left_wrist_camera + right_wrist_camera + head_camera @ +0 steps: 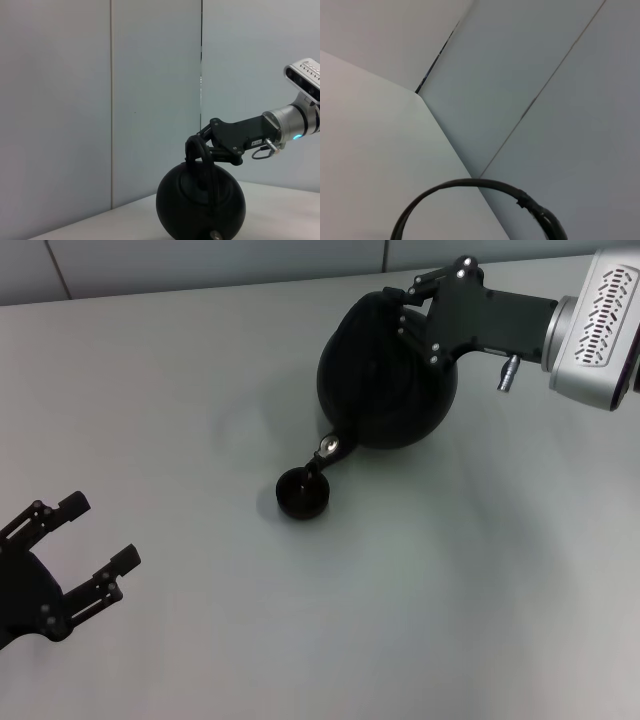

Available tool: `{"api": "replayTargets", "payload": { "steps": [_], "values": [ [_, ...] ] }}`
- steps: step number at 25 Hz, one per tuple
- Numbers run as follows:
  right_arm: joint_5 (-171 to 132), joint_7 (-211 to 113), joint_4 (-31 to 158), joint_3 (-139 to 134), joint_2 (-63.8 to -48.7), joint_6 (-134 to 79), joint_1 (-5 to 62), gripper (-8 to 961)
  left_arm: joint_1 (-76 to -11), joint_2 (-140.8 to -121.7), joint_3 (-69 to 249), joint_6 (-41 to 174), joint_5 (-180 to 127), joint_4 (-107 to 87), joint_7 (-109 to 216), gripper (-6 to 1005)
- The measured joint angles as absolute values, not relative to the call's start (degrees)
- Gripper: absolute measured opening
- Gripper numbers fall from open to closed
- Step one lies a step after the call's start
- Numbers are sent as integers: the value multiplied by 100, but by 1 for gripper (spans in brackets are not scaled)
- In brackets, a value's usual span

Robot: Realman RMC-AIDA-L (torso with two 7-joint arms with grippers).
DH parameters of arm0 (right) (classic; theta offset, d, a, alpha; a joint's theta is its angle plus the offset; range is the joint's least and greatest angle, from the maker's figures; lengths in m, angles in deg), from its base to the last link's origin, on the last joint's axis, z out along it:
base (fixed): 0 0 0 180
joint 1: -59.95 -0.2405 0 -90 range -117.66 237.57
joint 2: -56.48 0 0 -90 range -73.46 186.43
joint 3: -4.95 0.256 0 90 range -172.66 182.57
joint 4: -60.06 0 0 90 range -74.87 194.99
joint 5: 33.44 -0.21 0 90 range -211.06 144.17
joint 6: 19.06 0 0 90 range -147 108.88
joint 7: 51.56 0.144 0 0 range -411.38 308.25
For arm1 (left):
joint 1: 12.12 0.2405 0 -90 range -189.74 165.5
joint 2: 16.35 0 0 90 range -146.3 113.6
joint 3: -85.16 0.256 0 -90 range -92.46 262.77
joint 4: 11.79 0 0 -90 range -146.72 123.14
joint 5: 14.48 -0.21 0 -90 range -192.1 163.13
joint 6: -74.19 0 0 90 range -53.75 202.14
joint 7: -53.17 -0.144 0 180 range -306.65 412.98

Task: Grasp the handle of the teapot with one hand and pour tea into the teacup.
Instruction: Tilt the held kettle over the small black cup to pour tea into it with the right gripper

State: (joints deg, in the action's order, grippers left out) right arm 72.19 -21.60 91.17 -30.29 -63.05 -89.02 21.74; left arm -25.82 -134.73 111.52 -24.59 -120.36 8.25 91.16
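The right gripper (405, 302), seemingly clamped on the handle (196, 150), tips the teapot (385, 375) so its spout hangs over the teacup (302, 493), while the left gripper (95, 540) waits wide open.

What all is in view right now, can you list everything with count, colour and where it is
teapot: one, matte black, far right part of the table, tipped with its spout down over the teacup.
handle: one, black arched loop over the teapot's top, held by the right gripper.
teacup: one, black, on the table just below the spout, nearer the robot than the teapot.
table: one, pale grey, under everything.
wall: pale grey panels behind the table.
right gripper: one, black on a silver wrist, reaching in from the right, jaws closed on the handle.
left gripper: one, black, low at the table's near left, jaws open, holding nothing.
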Motion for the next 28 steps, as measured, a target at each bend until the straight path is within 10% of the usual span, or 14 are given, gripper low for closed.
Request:
{"api": "replayTargets", "payload": {
  "steps": [28],
  "values": [
    [6441, -365, 9241, -3094, -6284, -8994, 2790, 94, -2617, -13447, 11152, -2463, -11978, 835, 9141, 789]
  ]
}}
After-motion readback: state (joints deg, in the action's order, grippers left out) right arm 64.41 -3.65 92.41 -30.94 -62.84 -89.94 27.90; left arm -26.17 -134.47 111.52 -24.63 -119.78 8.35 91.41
